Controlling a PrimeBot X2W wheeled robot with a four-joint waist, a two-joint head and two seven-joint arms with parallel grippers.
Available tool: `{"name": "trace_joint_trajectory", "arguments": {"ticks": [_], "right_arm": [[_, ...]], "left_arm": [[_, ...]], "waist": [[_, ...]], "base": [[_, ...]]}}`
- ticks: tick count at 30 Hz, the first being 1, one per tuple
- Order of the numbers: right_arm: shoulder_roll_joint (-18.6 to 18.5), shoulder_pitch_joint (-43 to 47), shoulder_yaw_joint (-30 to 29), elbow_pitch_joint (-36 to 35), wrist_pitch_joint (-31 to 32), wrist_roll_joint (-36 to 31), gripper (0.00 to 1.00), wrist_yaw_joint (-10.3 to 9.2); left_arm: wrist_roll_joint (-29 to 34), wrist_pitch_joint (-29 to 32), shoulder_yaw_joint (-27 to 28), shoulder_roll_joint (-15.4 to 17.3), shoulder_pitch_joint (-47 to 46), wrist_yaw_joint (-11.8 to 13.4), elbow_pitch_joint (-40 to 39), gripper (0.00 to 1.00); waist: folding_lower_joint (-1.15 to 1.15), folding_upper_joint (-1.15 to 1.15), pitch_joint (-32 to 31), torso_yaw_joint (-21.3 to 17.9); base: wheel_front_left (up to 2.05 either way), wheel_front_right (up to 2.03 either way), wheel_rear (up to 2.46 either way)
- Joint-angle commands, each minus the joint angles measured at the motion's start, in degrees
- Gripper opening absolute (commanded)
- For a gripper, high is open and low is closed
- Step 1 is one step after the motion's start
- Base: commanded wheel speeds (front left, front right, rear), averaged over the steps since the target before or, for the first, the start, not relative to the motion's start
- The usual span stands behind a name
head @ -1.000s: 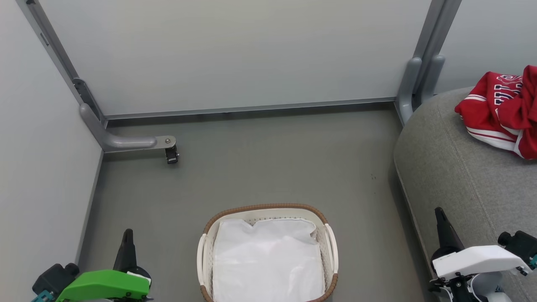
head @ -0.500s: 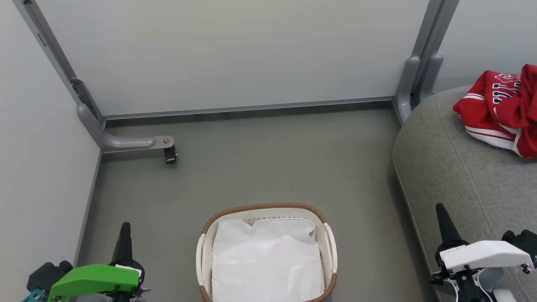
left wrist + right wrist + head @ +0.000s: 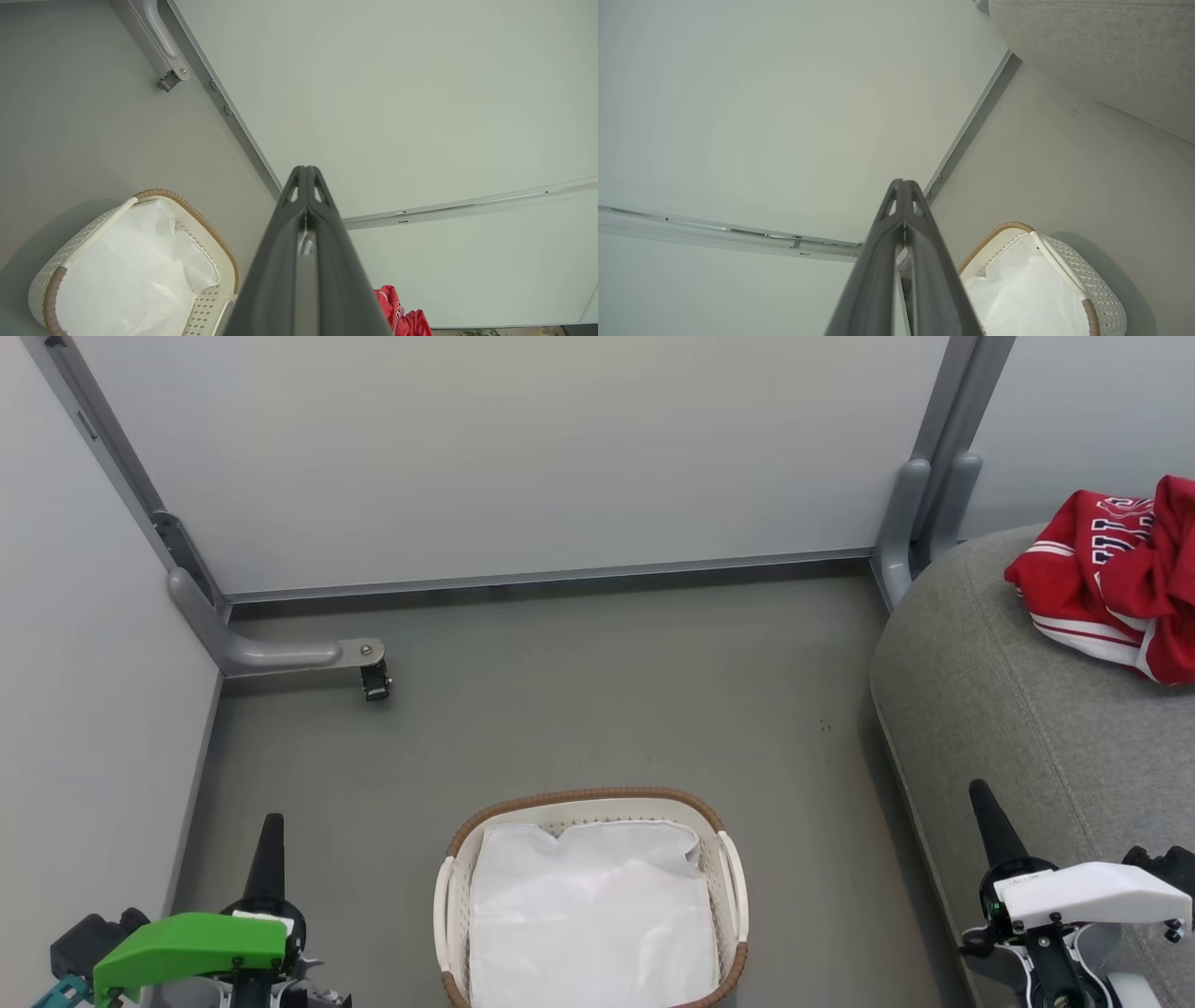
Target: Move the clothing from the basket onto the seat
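The red clothing (image 3: 1111, 577) lies bunched on the grey seat (image 3: 1018, 728) at the right of the head view; white stripes and lettering show on it. A corner of this clothing (image 3: 402, 315) shows low in the left wrist view. The white basket (image 3: 450, 905) with its brown rim stands on the floor at bottom centre, holding a flat white sheet (image 3: 593, 915). My left gripper (image 3: 271, 826) is shut and empty at lower left of the basket. My right gripper (image 3: 980, 795) is shut and empty beside the seat's front edge. The shut fingertips (image 3: 306, 170) touch in the wrist views.
Pale wall panels (image 3: 523, 457) close off the back and left. A grey bracket with a small black caster (image 3: 376, 681) juts onto the floor at left. Grey posts (image 3: 920, 513) stand beside the seat's far corner. Grey floor (image 3: 597, 691) lies between basket and wall.
Both grippers have risen slightly higher in the head view, the left drifting left. The whole picture has shifted a little, so the camera moved. Basket and clothing stay put.
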Motion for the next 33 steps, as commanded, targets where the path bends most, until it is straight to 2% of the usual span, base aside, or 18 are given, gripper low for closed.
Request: {"name": "trace_joint_trajectory", "arguments": {"ticks": [1,33], "right_arm": [[-0.35,-0.98,-0.25,-0.29,0.37,1.37,0.0,-0.03],[-0.47,-2.26,-1.39,-0.05,4.22,15.99,0.0,-0.04]], "left_arm": [[-1.23,0.34,0.47,0.09,-1.53,-0.25,-0.53,0.0],[-13.92,4.22,3.12,-0.31,-3.08,-1.26,-1.45,0.0]], "waist": [[0.0,0.0,0.01,-0.02],[0.0,0.0,0.21,-0.71]], "base": [[0.0,0.0,0.0],[0.0,0.0,0.0]]}}
